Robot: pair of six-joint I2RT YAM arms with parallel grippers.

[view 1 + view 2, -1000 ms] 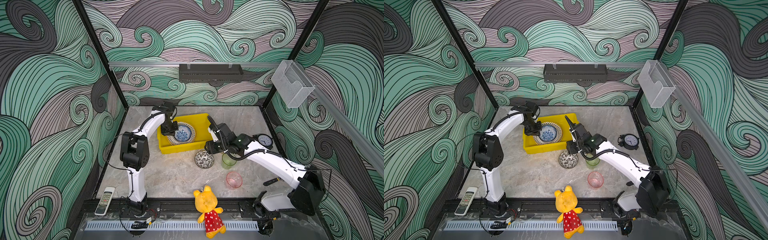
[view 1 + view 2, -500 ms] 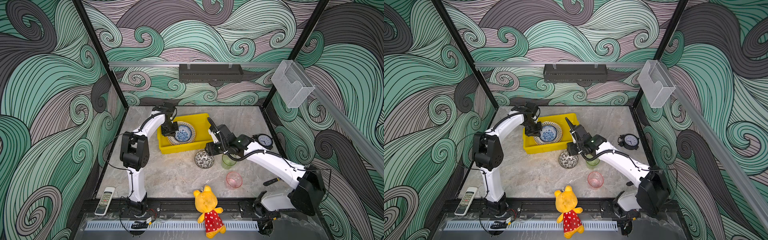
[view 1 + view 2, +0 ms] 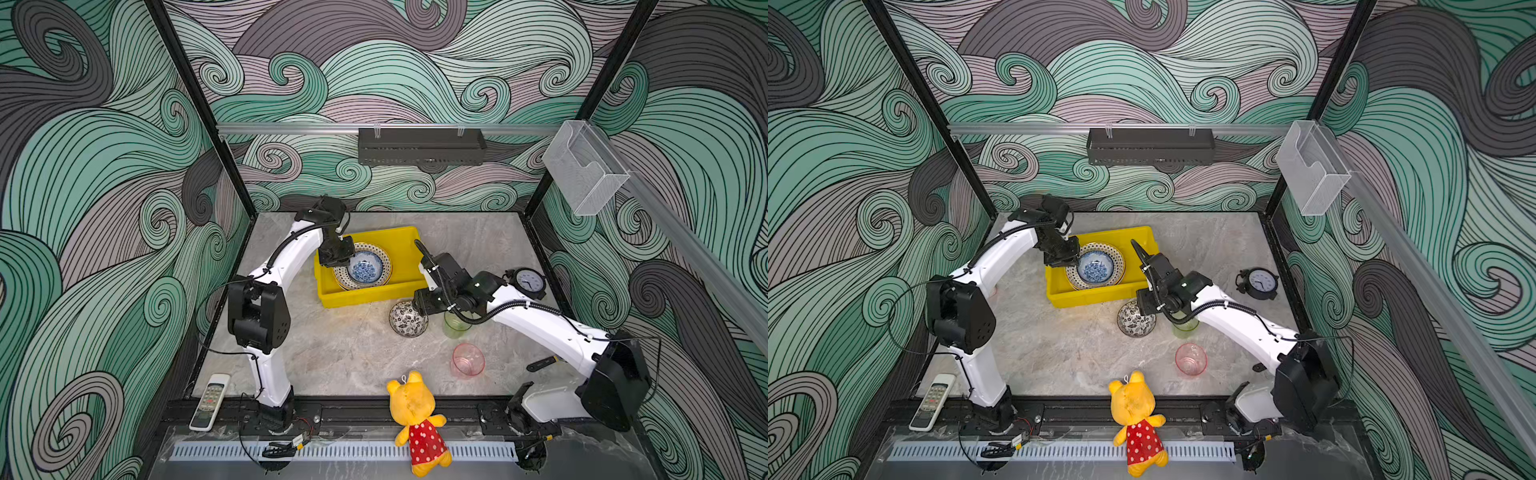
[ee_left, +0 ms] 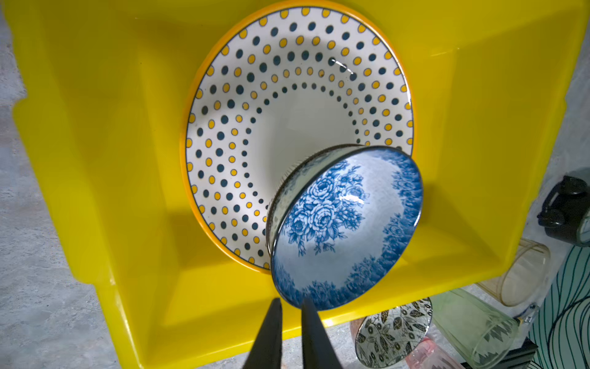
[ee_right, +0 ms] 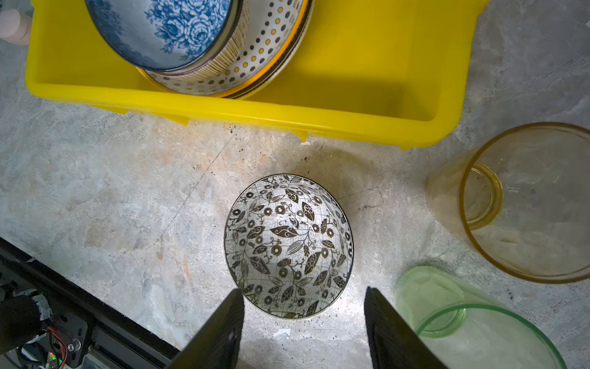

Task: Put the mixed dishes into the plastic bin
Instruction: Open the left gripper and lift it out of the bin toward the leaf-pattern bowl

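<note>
The yellow plastic bin [image 3: 365, 297] [image 3: 1092, 297] holds a dotted-rim plate [image 4: 287, 96] on other plates. On that plate rests the blue floral bowl [image 3: 365, 268] [image 4: 344, 230]. My left gripper [image 4: 291, 308] [image 3: 338, 259] stands at this bowl's near rim, open only a little, its empty fingertips above the rim's edge. A black-white leafy bowl [image 5: 289, 246] [image 3: 407, 320] sits on the table in front of the bin. Just above its near edge my right gripper [image 5: 303, 295] [image 3: 1144, 303] hovers open and empty.
A green cup [image 5: 447, 319] [image 3: 455, 328] stands right beside the right gripper, with an amber cup [image 5: 526, 204] beyond it. A pink cup [image 3: 468, 360] lies nearer the front. A black clock [image 3: 528, 281] stands at the right. A yellow bear [image 3: 415, 419] and a remote [image 3: 210, 401] lie at the front edge.
The left gripper's jaws have parted slightly at the blue bowl's rim. The right arm has hardly moved above the leafy bowl.
</note>
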